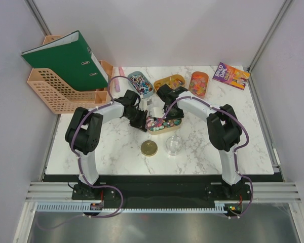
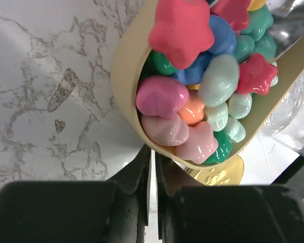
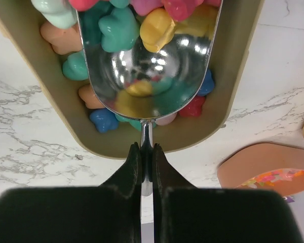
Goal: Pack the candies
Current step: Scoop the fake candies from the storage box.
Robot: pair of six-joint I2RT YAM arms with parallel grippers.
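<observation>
The candies (image 1: 161,122) fill a tan oval tray (image 1: 153,130) at the table's middle; they are glossy pink, green, blue and orange pieces (image 2: 218,81). My right gripper (image 3: 147,149) is shut on the handle of a silver scoop (image 3: 147,55). The scoop's bowl lies over the tray (image 3: 40,86) with a few candies (image 3: 114,28) in it. My left gripper (image 2: 153,157) is shut, its tips against the tray's outer wall (image 2: 126,66). In the top view the left gripper (image 1: 142,120) is at the tray's left end and the right gripper (image 1: 169,104) at its far side.
A gold lid (image 1: 149,148) and a clear jar (image 1: 174,144) stand just in front of the tray. Blue (image 1: 140,83), yellow (image 1: 169,82) and orange (image 1: 198,83) trays sit behind it. A book (image 1: 231,76) lies at the back right, and a file rack with a green binder (image 1: 66,61) at the back left.
</observation>
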